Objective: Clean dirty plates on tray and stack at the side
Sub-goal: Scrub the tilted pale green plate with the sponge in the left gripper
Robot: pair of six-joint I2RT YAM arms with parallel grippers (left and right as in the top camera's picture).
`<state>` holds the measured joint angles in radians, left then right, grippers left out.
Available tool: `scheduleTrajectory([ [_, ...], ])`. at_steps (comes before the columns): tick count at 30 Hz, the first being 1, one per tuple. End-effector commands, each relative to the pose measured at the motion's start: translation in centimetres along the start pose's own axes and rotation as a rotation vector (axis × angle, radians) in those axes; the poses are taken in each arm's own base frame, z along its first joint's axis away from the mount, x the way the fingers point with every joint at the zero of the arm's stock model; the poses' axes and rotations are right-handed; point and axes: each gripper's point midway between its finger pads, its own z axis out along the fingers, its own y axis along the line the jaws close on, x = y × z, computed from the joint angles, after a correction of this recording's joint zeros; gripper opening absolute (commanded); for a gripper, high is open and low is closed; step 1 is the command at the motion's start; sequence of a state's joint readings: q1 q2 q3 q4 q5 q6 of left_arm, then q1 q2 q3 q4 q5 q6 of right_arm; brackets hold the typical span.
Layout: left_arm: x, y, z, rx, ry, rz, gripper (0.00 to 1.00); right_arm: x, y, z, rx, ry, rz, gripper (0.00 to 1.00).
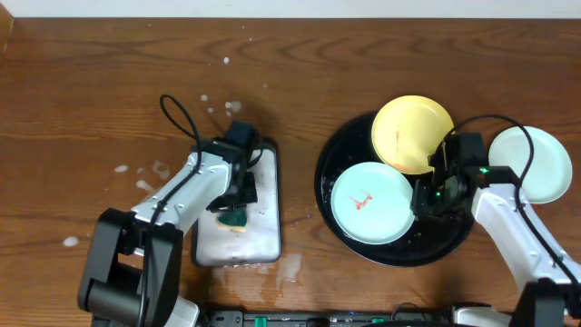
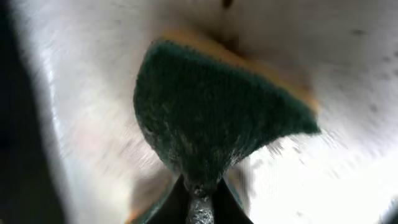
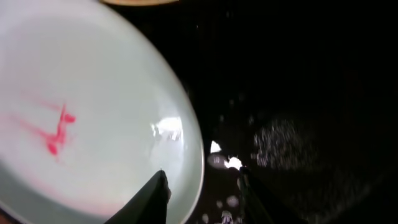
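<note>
On the tray [image 1: 399, 253], right gripper [image 3: 202, 183] gapes astride the rim of blue-green plate [image 3: 93, 93], probably to grab it; left gripper [image 2: 198, 196] clamps sponge [image 2: 217, 112] for wiping.

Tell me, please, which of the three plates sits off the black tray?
The mint-white plate, on the table right of the tray; the yellow plate and the red-smeared blue-green plate lie on it.

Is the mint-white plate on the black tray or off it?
Off it. The mint-white plate lies on the wooden table beside the black tray in the overhead view.
</note>
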<state>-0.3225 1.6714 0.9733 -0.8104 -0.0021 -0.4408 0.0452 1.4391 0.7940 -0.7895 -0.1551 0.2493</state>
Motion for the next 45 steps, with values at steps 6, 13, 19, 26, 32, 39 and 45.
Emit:
scheduleTrajectory([
  [6, -2.1, -5.1, -10.6, 0.302, -0.151, 0.083, 0.07, -1.2, 0.8, 2.5, -0.039, 0.004, -0.092, 0.19],
  [13, -0.7, -11.4, -13.7, 0.493, -0.206, 0.178, 0.07, -0.9, 2.1, 4.5, -0.127, 0.053, -0.13, 0.07],
  [19, 1.3, -17.3, -13.3, 0.564, -0.209, 0.257, 0.08, -0.1, 1.3, 6.1, -0.099, 0.11, -0.116, 0.01],
  [26, 3.3, -24.0, -9.2, 0.601, -0.158, 0.289, 0.08, -0.2, 0.7, 6.1, -0.059, 0.107, -0.106, 0.01],
  [32, 4.4, -27.4, -2.7, 0.574, -0.088, 0.3, 0.07, -0.1, 0.7, 6.0, -0.058, 0.111, -0.105, 0.01],
  [39, 3.0, -22.3, 3.0, 0.284, -0.083, 0.239, 0.07, 0.1, 0.6, 6.0, -0.057, 0.118, -0.104, 0.01],
  [45, -0.3, -15.1, 1.6, -0.103, -0.216, 0.213, 0.07, 0.2, 0.6, 6.0, -0.055, 0.125, -0.102, 0.01],
])
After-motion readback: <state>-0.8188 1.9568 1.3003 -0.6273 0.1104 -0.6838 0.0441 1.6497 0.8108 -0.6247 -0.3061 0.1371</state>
